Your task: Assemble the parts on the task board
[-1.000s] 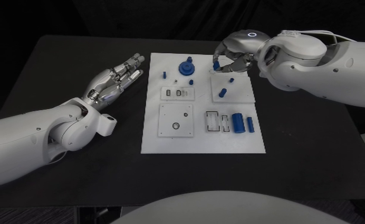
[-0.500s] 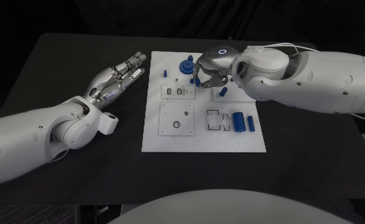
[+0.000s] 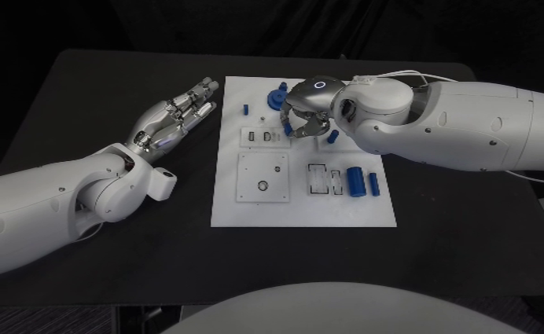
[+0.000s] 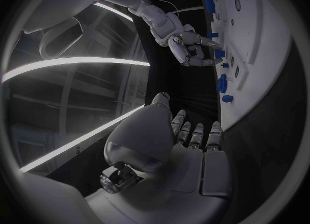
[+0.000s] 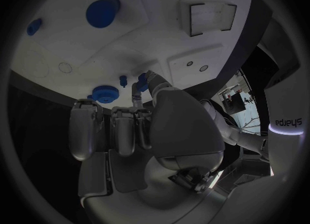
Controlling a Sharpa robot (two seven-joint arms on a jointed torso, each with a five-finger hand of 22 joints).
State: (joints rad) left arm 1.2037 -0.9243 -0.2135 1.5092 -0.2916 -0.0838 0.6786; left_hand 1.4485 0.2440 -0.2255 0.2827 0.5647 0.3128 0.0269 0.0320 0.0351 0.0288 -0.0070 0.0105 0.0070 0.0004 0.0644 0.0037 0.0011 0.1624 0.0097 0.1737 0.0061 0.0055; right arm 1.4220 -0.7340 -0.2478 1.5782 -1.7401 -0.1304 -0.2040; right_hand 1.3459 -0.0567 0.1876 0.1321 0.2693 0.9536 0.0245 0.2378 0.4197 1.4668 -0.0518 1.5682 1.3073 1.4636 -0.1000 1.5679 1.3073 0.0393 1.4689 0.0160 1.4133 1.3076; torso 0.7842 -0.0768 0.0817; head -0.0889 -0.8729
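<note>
Hovered right hand (image 3: 304, 118) over the far middle of the task board (image 3: 304, 216), a small blue part (image 5: 141, 82) pinched at the fingertips. Held left hand (image 3: 172, 120) above the worktop (image 3: 113, 90) beside the board, fingers spread, empty. Left other blue parts (image 3: 362, 182) on the board.
</note>
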